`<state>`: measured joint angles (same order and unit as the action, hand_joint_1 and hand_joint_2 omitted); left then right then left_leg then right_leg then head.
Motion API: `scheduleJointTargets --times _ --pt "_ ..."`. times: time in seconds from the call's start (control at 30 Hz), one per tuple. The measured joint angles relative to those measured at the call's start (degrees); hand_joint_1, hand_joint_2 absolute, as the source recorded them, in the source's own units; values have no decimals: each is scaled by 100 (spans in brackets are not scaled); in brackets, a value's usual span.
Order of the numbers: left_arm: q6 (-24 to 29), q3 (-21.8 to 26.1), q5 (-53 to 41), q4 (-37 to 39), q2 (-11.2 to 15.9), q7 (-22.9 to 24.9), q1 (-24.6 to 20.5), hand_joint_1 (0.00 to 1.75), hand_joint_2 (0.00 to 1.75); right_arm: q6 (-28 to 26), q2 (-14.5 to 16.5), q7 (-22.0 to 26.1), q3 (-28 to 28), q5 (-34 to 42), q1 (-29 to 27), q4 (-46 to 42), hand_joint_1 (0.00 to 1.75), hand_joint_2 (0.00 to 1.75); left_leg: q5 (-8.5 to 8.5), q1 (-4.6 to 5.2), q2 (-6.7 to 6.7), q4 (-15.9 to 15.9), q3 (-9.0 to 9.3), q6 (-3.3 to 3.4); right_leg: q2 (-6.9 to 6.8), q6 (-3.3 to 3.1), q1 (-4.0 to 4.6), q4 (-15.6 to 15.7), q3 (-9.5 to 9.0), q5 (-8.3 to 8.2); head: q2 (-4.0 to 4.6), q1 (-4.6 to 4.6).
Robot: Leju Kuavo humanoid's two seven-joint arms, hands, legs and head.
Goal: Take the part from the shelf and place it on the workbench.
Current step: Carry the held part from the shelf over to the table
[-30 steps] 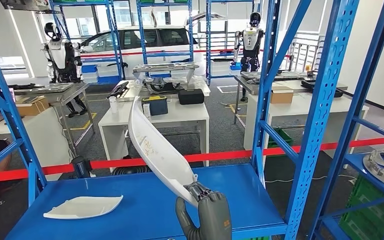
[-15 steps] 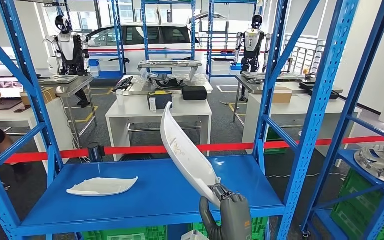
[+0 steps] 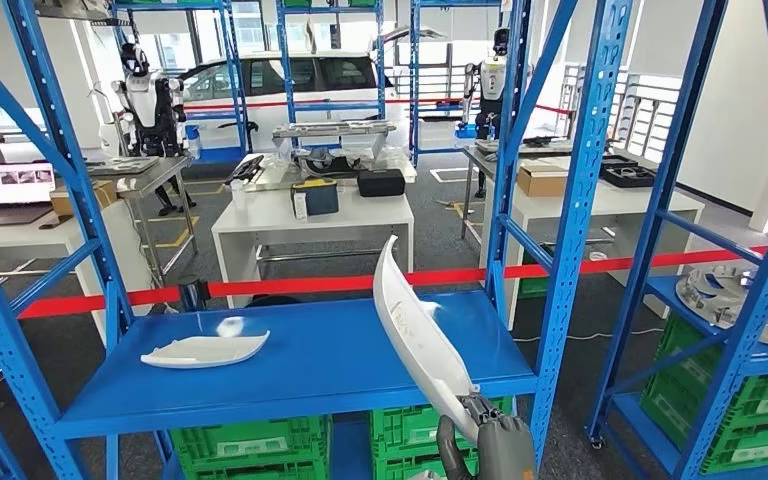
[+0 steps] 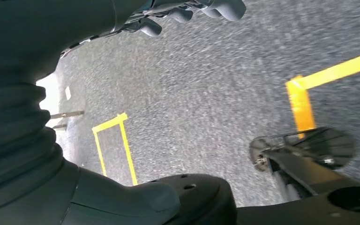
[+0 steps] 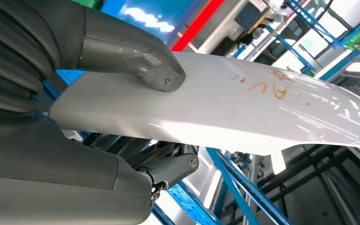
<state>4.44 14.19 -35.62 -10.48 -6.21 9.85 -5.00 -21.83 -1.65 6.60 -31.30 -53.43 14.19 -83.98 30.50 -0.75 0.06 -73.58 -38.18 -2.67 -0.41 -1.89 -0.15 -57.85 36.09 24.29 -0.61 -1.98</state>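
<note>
My right hand (image 3: 495,442) grips the lower end of a long, curved white part (image 3: 415,328), which stands tilted up and away to the left, in front of the blue shelf (image 3: 330,362). In the right wrist view the thumb (image 5: 140,61) presses on the glossy white part (image 5: 243,108), which bears orange handwriting. A second, smaller white part (image 3: 205,349) lies flat on the left of the shelf board. My left hand (image 4: 136,199) hangs over the grey floor with nothing in it and its fingers (image 4: 187,11) apart from the thumb.
Blue shelf posts (image 3: 575,220) stand close on the right and left. Behind a red barrier tape (image 3: 290,286) is a white table (image 3: 310,215) with boxes. Green crates (image 3: 250,445) sit under the shelf. Grey metal parts (image 3: 735,290) lie on the right-hand rack.
The whole view has shifted, so the camera has moved back from the shelf. The held white part is still in my right hand, lower right, at the shelf's front edge.
</note>
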Motion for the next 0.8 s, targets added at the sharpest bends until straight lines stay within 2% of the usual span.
scheduleJointTargets --times 0.03,0.1,0.13,0.17,0.2,0.23,0.27,0.3,0.33,0.37,0.4,0.43,0.47,0.5,0.53,0.57,0.6,0.63,0.67,0.73,0.77,0.8 --pt "9 0 10 -3 1 9 -7 0 175 -7 -10 -2 21 1 -24 -9 175 175 -84 -9 -2 332 306 1 -1 24 -5 -16 92 -72 -1 1" --pt "22 0 -13 -11 7 23 -25 0 175 -45 -39 -7 74 14 -52 -34 175 175 36 11 -18 1198 961 44 -5 93 -8 -45 219 -203 -1 2" --pt "18 0 -42 -15 13 27 -33 0 175 -73 -58 -9 99 29 -63 -45 175 175 137 32 -28 1496 1147 87 -11 133 -10 -46 246 -263 -1 2" --pt "6 0 -78 -15 23 28 -36 0 175 -103 -80 -11 123 48 -76 -49 175 175 182 65 -36 1642 1204 142 -16 175 -21 -31 260 -324 -1 4" --pt "-10 0 -108 -13 31 33 -33 0 175 -129 -108 -13 142 68 -104 -49 175 175 139 80 -34 1651 1153 209 -18 218 -39 -10 268 -382 -1 5" --pt "-26 0 -137 -10 40 39 -29 0 175 -156 -141 -13 156 88 -148 -50 175 175 76 85 -19 1662 1095 270 -13 255 -58 -20 294 -363 1 4" --pt "-43 -1 -168 -8 51 48 -25 0 175 -178 -173 -15 169 106 -204 -54 175 175 6 87 -3 1667 1032 330 -6 286 -73 -96 338 -234 2 5" --pt "-60 -2 -198 -6 63 52 -23 0 175 -202 -206 -16 181 119 -264 -63 175 175 -73 79 13 1674 959 380 2 309 -80 -277 406 7 2 8" --pt "-73 -5 -230 -7 77 52 -24 0 175 -223 -233 -18 192 127 -314 -76 175 175 -147 82 23 1670 881 410 7 322 -81 -575 490 341 3 11" --pt "-85 -8 -257 -7 89 49 -25 0 175 -238 -251 -20 201 132 -354 -90 175 175 -224 91 26 1664 792 430 10 330 -77 -955 573 660 2 15" --pt "-94 -11 -280 -7 95 43 -27 0 175 -252 -268 -20 208 134 -385 -101 175 175 -303 101 29 1653 695 436 13 333 -73 -1341 634 873 2 17" --pt "-98 -14 -298 -6 97 39 -27 0 175 -258 -279 -20 213 136 -415 -107 175 175 -378 110 35 1637 587 437 17 330 -66 -1637 642 945 1 18" --pt "-100 -15 -313 -5 97 38 -26 0 175 -264 -287 -20 217 138 -445 -111 175 175 -448 115 40 1614 472 434 20 320 -57 -1772 571 876 1 18" --pt "-101 -16 -322 -4 97 36 -25 0 175 -267 -294 -20 224 140 -470 -115 175 175 -510 116 44 1585 360 426 22 306 -49 -1717 409 723 1 19" --pt "-100 -17 -328 -4 97 35 -27 0 175 -272 -301 -20 231 141 -486 -123 175 175 -565 115 47 1548 258 414 24 287 -40 -1474 148 584 1 19" --pt "-100 -19 -331 -5 97 33 -29 0 175 -278 -306 -20 243 141 -493 -141 175 175 -614 121 45 1505 167 395 24 264 -26 -1075 -195 556 1 23" --pt "-101 -21 -331 -7 96 31 -32 0 175 -285 -310 -19 254 141 -492 -166 175 175 -658 127 43 1466 100 369 25 236 -12 -640 -519 628 1 26" --pt "-101 -24 -333 -9 95 28 -35 0 175 -293 -313 -19 265 141 -491 -189 175 175 -707 130 43 1441 57 337 26 209 5 -294 -756 728 1 28" --pt "-104 -26 -337 -10 95 24 -36 0 175 -299 -314 -20 274 140 -493 -209 175 175 -758 129 44 1435 35 302 27 179 21 -72 -886 819 0 31" --pt "-123 -30 -350 -6 99 17 -31 0 175 -300 -313 -34 284 132 -515 -222 175 175 -844 114 43 1455 14 227 20 113 25 9 -842 762 0 31" --pt "-137 -33 -360 -3 104 15 -26 0 175 -276 -311 -50 285 120 -530 -232 175 175 -774 107 34 1417 -24 189 12 70 15 20 -787 697 0 29" --pt "-149 -37 -371 -1 108 15 -19 0 175 -241 -309 -69 286 104 -544 -254 175 175 -593 100 23 1287 -81 152 3 29 3 33 -717 623 0 28"
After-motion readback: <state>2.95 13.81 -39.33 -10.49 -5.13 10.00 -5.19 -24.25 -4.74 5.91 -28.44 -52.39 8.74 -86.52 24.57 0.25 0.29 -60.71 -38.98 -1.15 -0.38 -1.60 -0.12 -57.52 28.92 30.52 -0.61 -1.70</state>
